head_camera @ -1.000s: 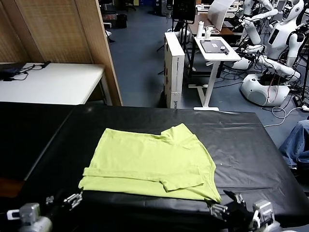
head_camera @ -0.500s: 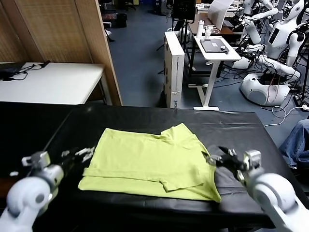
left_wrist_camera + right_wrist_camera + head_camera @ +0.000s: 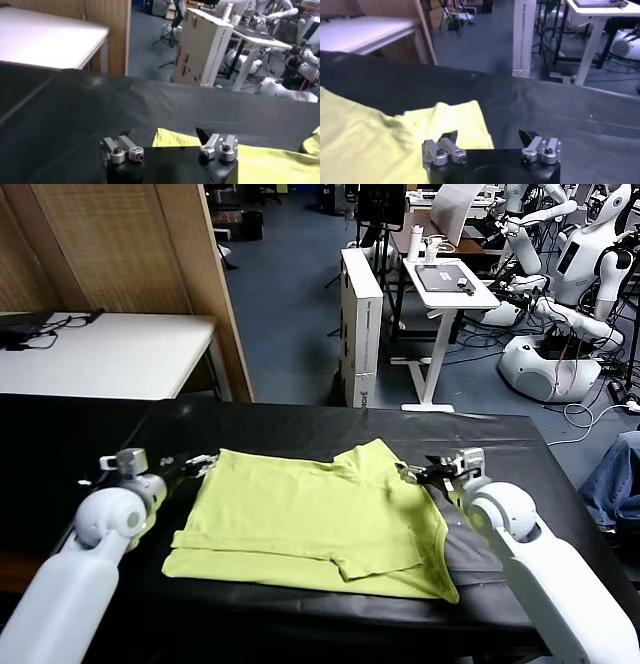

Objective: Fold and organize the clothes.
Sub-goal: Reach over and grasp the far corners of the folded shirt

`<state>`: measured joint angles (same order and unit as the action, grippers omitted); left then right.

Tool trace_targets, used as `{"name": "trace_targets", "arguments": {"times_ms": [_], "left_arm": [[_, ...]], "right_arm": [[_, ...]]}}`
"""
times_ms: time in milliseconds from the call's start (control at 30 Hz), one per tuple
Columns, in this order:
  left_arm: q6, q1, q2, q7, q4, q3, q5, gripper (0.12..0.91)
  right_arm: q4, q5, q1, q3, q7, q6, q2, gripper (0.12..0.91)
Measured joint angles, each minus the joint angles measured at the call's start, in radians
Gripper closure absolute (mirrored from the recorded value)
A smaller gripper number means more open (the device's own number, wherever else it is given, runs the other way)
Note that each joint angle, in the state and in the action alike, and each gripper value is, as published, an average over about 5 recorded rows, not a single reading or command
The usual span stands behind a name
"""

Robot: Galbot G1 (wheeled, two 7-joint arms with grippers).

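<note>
Shirt (image 3: 315, 524) lies mid-table (image 3: 500, 444), partly folded. Left gripper (image 3: 200, 463) is at its far-left corner, right gripper (image 3: 425, 473) at its far-right sleeve. Wrist views: both grippers' jaws spread apart, well above fabric.

1. No text, label, brand, number or sign is legible on any item in the three views.
2. The white carton (image 3: 361, 324), at 12 o'clock beyond the black table (image 3: 500, 454), carries small printing that cannot be read.
</note>
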<state>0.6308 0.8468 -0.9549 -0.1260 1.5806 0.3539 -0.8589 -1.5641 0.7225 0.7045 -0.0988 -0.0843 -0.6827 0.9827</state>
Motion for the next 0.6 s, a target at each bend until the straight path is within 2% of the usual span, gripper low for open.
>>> {"name": "trace_targets", "arguments": {"times_ms": [333, 600], "left_arm": [[-0.008, -0.074, -0.033, 0.005, -0.095, -0.046, 0.018, 0.123], [-0.012, -0.108, -0.062, 0.027, -0.135, -0.083, 0.066, 0.123]], "right_arm": [[0.036, -0.027, -0.027, 0.022, 0.015, -0.002, 0.014, 0.118], [0.042, -0.039, -0.024, 0.028, 0.037, 0.004, 0.011, 0.132]]}}
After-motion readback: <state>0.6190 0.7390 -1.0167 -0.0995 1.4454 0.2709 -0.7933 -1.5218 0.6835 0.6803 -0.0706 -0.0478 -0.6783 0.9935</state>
